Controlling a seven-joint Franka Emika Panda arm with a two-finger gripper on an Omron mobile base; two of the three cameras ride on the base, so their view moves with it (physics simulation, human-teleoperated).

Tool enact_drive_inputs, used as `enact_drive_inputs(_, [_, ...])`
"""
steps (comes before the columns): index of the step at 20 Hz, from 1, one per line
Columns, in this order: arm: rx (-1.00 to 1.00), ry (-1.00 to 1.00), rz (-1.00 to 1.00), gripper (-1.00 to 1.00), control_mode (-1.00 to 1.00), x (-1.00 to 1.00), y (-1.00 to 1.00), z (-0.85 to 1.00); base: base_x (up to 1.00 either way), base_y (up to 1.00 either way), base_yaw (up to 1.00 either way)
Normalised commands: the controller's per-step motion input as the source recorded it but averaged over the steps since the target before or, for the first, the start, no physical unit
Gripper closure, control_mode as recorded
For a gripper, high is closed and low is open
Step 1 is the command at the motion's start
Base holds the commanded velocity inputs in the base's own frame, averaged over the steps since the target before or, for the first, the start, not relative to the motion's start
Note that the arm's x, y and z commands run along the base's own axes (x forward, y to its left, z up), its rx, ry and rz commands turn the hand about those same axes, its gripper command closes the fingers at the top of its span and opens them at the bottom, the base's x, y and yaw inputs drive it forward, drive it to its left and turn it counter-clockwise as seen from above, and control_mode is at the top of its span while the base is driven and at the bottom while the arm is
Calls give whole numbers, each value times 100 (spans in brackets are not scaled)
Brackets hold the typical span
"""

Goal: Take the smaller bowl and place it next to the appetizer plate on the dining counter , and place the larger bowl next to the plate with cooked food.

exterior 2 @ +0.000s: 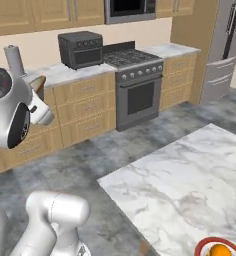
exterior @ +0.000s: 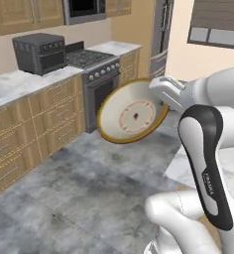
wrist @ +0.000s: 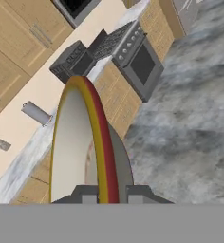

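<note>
The larger bowl (exterior: 134, 113) hangs in the air above the grey kitchen floor (exterior: 79, 188), tipped on edge so its cream inside with reddish rings faces the left base camera. The end effector (wrist: 103, 195) is clamped on its brown-gold rim, one finger on each side in the hand view. Behind it stands the stove (exterior: 96, 74), and the marble tabletop (exterior 2: 190, 185) carries the appetizer plate (exterior 2: 217, 249) at its near edge.
</note>
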Motion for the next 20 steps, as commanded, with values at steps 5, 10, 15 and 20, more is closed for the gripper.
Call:
enact_drive_inputs(5, [0, 0, 0, 100, 100, 0, 0, 0, -100, 0, -41])
enact_drive_inputs(10, [0, 0, 0, 100, 100, 0, 0, 0, -72, 4, -45])
enact_drive_inputs(15, [0, 0, 0, 100, 100, 0, 0, 0, -32, -44, -47])
enact_drive_inputs(20, [0, 0, 0, 100, 100, 0, 0, 0, -30, -84, -37])
